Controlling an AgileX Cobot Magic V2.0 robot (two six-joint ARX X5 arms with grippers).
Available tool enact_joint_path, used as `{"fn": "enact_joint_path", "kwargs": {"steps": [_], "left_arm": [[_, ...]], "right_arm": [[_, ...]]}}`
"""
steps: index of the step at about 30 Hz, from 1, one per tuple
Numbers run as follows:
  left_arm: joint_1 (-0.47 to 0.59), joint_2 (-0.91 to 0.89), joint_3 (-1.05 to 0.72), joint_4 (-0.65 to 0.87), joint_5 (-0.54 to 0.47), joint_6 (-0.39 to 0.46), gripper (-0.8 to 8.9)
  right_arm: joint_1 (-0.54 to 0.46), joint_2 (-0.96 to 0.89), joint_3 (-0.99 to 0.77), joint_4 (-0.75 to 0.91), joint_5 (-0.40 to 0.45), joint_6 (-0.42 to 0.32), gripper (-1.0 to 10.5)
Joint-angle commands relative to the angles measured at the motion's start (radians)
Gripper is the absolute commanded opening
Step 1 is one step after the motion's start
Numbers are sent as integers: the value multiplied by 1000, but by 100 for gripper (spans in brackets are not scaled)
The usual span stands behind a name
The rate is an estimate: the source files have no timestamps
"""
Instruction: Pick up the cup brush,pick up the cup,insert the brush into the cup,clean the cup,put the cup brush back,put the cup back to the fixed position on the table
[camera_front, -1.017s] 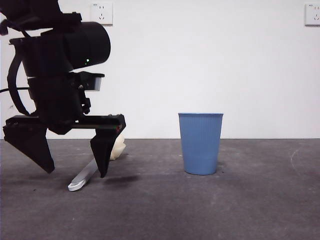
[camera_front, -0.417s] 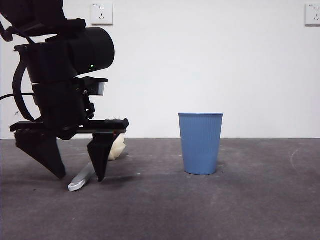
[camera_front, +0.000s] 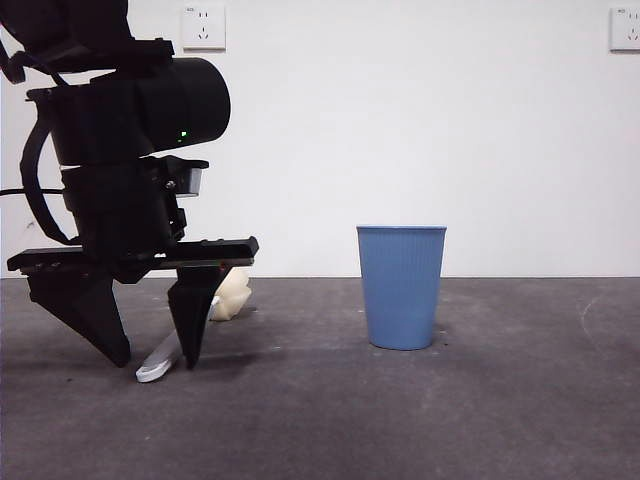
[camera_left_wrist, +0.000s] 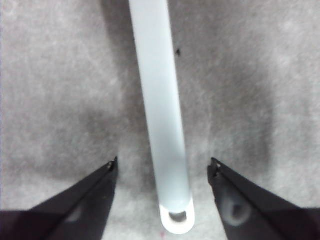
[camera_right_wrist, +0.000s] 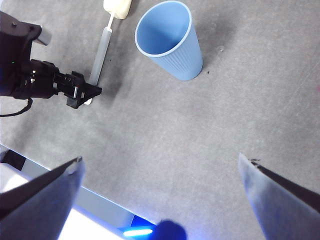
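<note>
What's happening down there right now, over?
Left gripper open, low, astride cup brush handle; brush flat on table. Right gripper open, waiting high. Cup upright, untouched. Nothing in the way.

Two white wall sockets (camera_front: 203, 27) (camera_front: 625, 28) on the white wall (camera_front: 420, 130)

Even, bright light on the white wall (camera_front: 420, 130), soft shadows pooling on the table (camera_front: 400, 420), while the left wrist close-up goes blurry, perhaps slightly overexposed, on the cup brush (camera_left_wrist: 162, 115).
</note>
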Motion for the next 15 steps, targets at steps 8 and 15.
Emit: {"fn": "enact_joint_path", "kwargs": {"steps": [8, 15], "left_arm": [[-11, 26, 0, -11, 37, -48, 179], [-30, 39, 0, -14, 39, -48, 73]], "right_arm": [[1, 1, 0, 5, -1, 21, 598], [1, 1, 0, 5, -1, 21, 597]]}}
